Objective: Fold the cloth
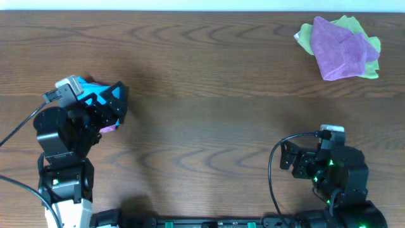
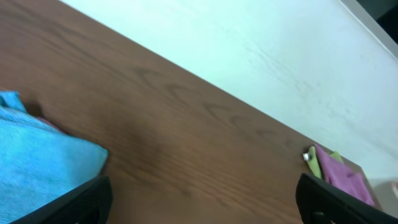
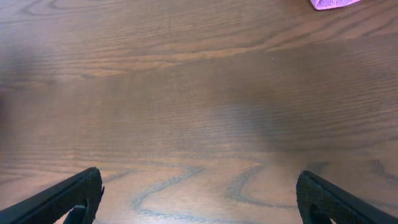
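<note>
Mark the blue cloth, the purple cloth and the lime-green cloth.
blue cloth (image 2: 37, 162), left wrist view, middle of visible surface
purple cloth (image 1: 342, 50), overhead view, centre of top layer
lime-green cloth (image 1: 306, 38), overhead view, exposed left edge

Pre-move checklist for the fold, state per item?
1. Turquoise terry cloth found: ok, beside left gripper.
2. Cloth flat: cannot tell, left arm hides most.
3. Left gripper open: ok.
4. Right gripper open: ok, over bare wooden table.
5. Cloth alone: not ok, purple fabric shows at its edge.
6. Purple and lime-green cloth pile far off: ok.
</note>
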`<action>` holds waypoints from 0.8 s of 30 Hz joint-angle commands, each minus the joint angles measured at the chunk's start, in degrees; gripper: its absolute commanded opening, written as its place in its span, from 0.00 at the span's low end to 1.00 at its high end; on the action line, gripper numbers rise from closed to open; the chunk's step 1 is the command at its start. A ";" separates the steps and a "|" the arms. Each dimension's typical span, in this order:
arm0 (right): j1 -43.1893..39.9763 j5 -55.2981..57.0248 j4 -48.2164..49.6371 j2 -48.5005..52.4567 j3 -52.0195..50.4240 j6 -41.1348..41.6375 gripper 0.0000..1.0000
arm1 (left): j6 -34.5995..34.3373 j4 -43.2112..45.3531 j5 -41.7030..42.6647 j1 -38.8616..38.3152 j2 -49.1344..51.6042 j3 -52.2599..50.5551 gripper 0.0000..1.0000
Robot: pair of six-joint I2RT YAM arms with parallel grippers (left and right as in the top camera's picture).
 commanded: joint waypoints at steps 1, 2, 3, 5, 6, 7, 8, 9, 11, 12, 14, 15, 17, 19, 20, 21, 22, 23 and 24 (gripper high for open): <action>-0.35 0.37 -0.02 -0.15 -0.22 0.59 0.99 | 7.45 2.08 1.03 -0.50 -0.20 1.22 0.95; -0.35 0.37 -0.02 -0.15 -0.22 0.59 0.99 | 11.02 3.96 3.17 -0.76 -0.28 1.22 0.95; -0.35 0.39 -0.02 -0.15 -0.22 0.59 0.99 | 13.51 5.40 4.59 -1.03 -0.35 1.22 0.95; -0.35 0.37 -0.02 -0.15 -0.22 0.59 0.99 | 15.17 6.84 5.42 -1.51 -0.63 1.22 0.95; -0.35 0.37 -0.02 -0.15 -0.22 0.59 0.99 | 15.17 6.69 5.44 -1.66 -0.76 1.20 0.95; -0.35 0.39 -0.02 -0.15 -0.22 0.59 0.99 | 15.17 6.38 5.73 -1.70 -0.83 1.20 0.95; -0.35 0.37 -0.02 -0.15 -0.22 0.59 0.99 | 15.19 5.88 5.88 -1.92 -0.94 1.18 0.95; -0.35 0.37 -0.02 -0.15 -0.22 0.59 0.99 | 15.98 5.53 5.44 -2.43 -1.31 1.03 0.95; -0.35 0.39 -0.04 -0.15 -0.22 0.59 0.99 | 16.92 5.46 2.91 -3.56 -2.75 0.15 0.95; -0.35 0.37 -0.04 -0.15 -0.22 0.59 0.99 | 17.33 5.20 0.70 -4.39 -4.44 -0.85 0.95; -0.35 0.39 -0.02 -0.15 -0.22 0.59 0.99 | 17.57 5.16 -4.72 -6.01 -9.81 -4.61 0.95; -0.35 0.37 -0.04 -0.15 -0.22 0.59 0.99 | 17.73 5.11 -6.64 -6.49 -12.90 -6.97 0.95; -0.35 0.37 -0.02 -0.15 -0.22 0.59 0.99 | 19.30 5.09 -8.96 -6.78 -18.93 -12.02 0.95; -0.35 0.37 -0.02 -0.15 -0.22 0.59 0.99 | 21.22 4.22 -9.14 -6.73 -24.41 -16.87 0.95; -0.35 0.37 -0.02 -0.15 -0.22 0.59 0.99 | 22.12 3.50 -9.14 -6.75 -26.97 -19.10 0.95; -0.35 0.39 -0.04 -0.15 -0.22 0.59 0.99 | 22.69 2.51 -9.33 -6.75 -29.05 -20.79 0.95; -0.35 0.37 -0.02 -0.15 -0.22 0.59 0.99 | 22.97 1.18 -9.68 -6.75 -31.45 -22.77 0.95; -0.35 0.37 -0.02 -0.15 -0.22 0.59 0.99 | 23.34 -0.22 -10.64 -6.75 -33.31 -24.24 0.95; -0.35 0.37 -0.02 -0.15 -0.22 0.59 0.99 | 23.32 -1.77 -11.93 -6.75 -34.97 -25.51 0.95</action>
